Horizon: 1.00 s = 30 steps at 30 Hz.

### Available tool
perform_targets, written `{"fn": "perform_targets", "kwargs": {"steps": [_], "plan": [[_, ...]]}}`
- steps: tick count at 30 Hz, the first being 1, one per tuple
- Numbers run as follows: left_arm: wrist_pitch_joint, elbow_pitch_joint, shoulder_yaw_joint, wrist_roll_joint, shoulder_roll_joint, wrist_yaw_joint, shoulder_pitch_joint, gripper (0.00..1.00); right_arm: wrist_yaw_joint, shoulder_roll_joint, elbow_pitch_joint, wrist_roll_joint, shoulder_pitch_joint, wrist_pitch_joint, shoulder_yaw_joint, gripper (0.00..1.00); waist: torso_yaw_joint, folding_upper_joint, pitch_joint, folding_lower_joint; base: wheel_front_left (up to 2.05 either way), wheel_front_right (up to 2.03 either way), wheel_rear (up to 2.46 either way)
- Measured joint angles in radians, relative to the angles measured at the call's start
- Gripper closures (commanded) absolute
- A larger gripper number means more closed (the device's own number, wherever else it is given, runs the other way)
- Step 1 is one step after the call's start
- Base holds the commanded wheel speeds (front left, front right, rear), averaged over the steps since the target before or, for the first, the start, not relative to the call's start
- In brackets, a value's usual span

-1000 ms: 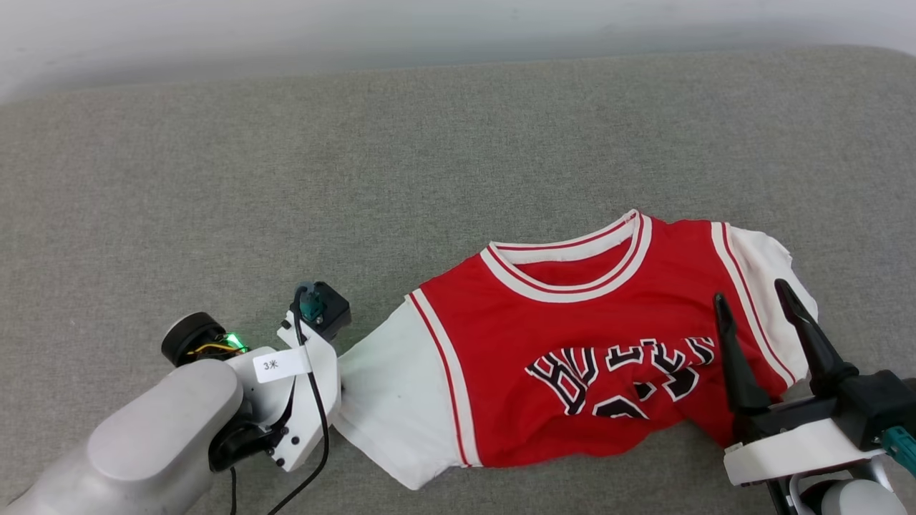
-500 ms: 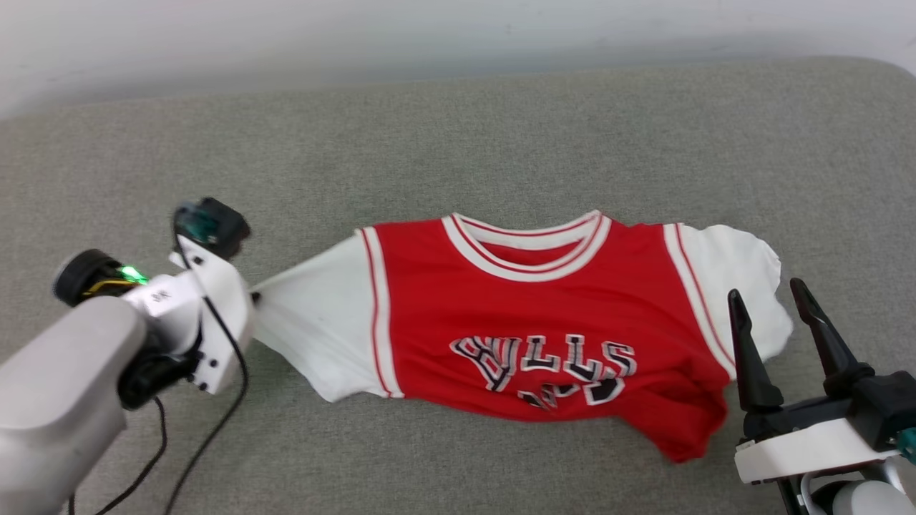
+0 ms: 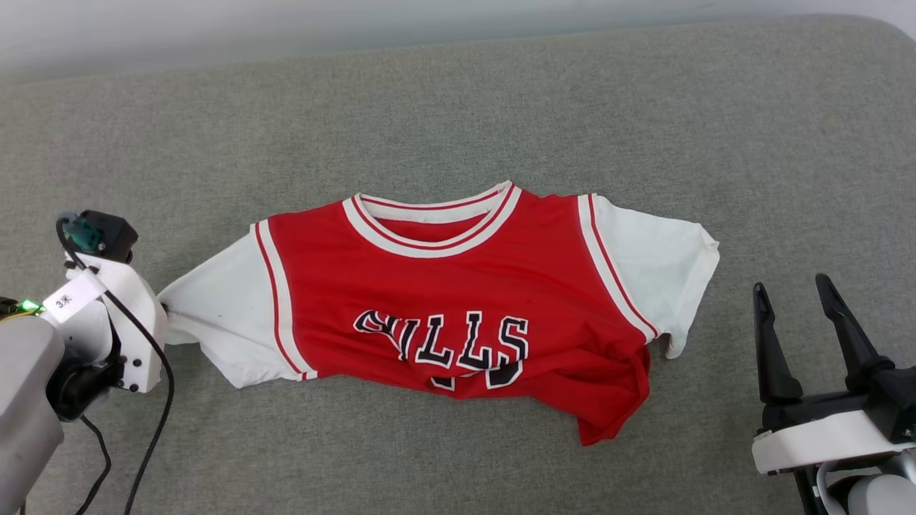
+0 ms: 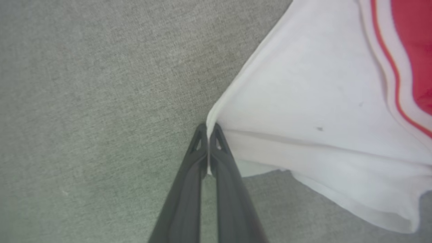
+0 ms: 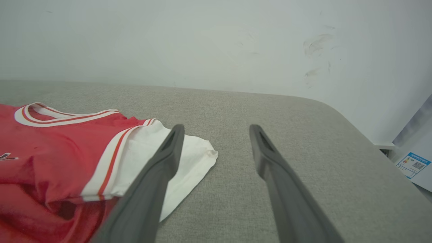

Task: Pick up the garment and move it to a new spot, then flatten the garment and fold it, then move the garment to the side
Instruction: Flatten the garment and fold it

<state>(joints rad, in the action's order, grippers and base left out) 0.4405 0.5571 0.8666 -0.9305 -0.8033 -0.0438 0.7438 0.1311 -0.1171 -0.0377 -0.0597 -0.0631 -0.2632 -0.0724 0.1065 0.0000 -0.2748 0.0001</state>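
Red garment (image 3: 458, 286) with white sleeves lies front-up on the grey upholstered surface (image 3: 458, 107). Neck opening faces the pale wall (image 5: 202, 40), and black lettering shows across the chest. The lower half is bunched and wrinkled. The red hem (image 3: 615, 408) is drawn into a point on your right side.

Your left tool (image 4: 208, 130) has its fingers pressed together on the outer edge of the left sleeve (image 3: 222, 322). The cloth is pulled taut into a peak at the pinch. A few small dark specks show on that sleeve in the left wrist view. A black cable (image 3: 169, 375) trails down from the left wrist.

Your right tool (image 3: 791, 282) has its fingers spread with nothing between them. It is near the right sleeve (image 3: 658, 265) but apart from it; the head view shows bare grey between the two. In the right wrist view one finger crosses in front of that sleeve.
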Motion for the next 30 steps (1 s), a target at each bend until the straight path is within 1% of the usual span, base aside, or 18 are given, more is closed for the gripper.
{"fn": "perform_targets", "kwargs": {"steps": [6, 7, 8, 9, 13, 14, 15, 18, 21, 24, 26, 30], "plan": [[-0.04, 0.079, -0.002, -0.007, 0.039, -0.011, -0.001, 1.0, 0.0, 0.0, -0.015, 0.005, -0.008, 0.0, -0.004, 0.0, 0.0, 0.0001, -0.004, 0.0, 0.0, 0.0, 0.0], [-0.055, 0.088, -0.002, -0.005, 0.047, -0.013, -0.001, 0.94, 0.0, 0.0, -0.017, 0.006, -0.009, 0.0, -0.005, 0.0, -0.001, 0.0001, -0.002, -0.0001, 0.0, 0.0, 0.0], [-0.075, 0.097, -0.002, 0.002, 0.054, -0.014, 0.0, 0.42, 0.0, 0.0, -0.019, 0.006, -0.009, 0.0, -0.005, 0.0, -0.003, 0.0, 0.001, -0.0001, 0.0, 0.0, 0.0], [-0.092, 0.107, -0.001, 0.009, 0.063, -0.013, 0.002, 0.0, 0.0, 0.0, -0.021, 0.005, -0.009, 0.0, -0.005, 0.0, -0.005, 0.0, 0.006, 0.0, 0.0, 0.0, 0.0], [-0.201, 0.115, -0.002, 0.043, 0.085, -0.003, 0.005, 0.0, 0.0, -0.006, -0.023, -0.012, -0.009, 0.0, -0.008, 0.0, -0.013, 0.0001, 0.032, 0.0, 0.0, 0.0, 0.0], [-0.279, 0.104, -0.015, 0.05, 0.097, 0.013, 0.004, 0.0, 0.0, -0.019, -0.022, -0.02, -0.01, 0.0, -0.018, 0.0, -0.019, 0.0001, 0.049, -0.0001, 0.0, 0.0, 0.0], [-0.279, 0.104, -0.015, 0.05, 0.097, 0.013, 0.004, 0.0, 0.0, -0.019, -0.022, -0.02, -0.01, 0.0, -0.018, 0.0, -0.019, 0.0001, 0.049, -0.0001, 0.0, 0.0, 0.0], [-0.381, 0.077, -0.034, 0.068, 0.11, 0.048, -0.01, 0.0, 0.0, -0.055, -0.019, -0.029, -0.021, 0.0, -0.035, 0.0, -0.032, 0.0001, 0.075, -0.0001, 0.0, 0.0, 0.0], [-0.467, 0.037, -0.043, 0.081, 0.124, 0.086, -0.045, 0.0, 0.0, -0.104, -0.008, -0.035, -0.045, 0.023, -0.033, 0.0, -0.049, 0.0001, 0.098, -0.0002, 0.0, 0.0, 0.0], [-0.543, -0.012, -0.055, 0.099, 0.129, 0.136, -0.072, 0.0, 0.0, -0.159, 0.009, -0.059, -0.088, 0.061, -0.024, 0.0, -0.07, 0.0001, 0.113, -0.0002, 0.0, 0.0, 0.0], [-0.585, -0.048, -0.063, 0.105, 0.135, 0.168, -0.095, 0.0, 0.0, -0.204, 0.013, -0.084, -0.123, 0.102, -0.005, 0.0, -0.083, 0.0001, 0.119, -0.0002, 0.0, 0.0, 0.0], [-0.647, -0.111, -0.075, 0.128, 0.141, 0.226, -0.125, 0.0, 0.0, -0.315, 0.0, -0.161, -0.195, 0.228, 0.05, 0.0, -0.106, 0.0001, 0.12, -0.0002, 0.0, 0.0, 0.0]]}}
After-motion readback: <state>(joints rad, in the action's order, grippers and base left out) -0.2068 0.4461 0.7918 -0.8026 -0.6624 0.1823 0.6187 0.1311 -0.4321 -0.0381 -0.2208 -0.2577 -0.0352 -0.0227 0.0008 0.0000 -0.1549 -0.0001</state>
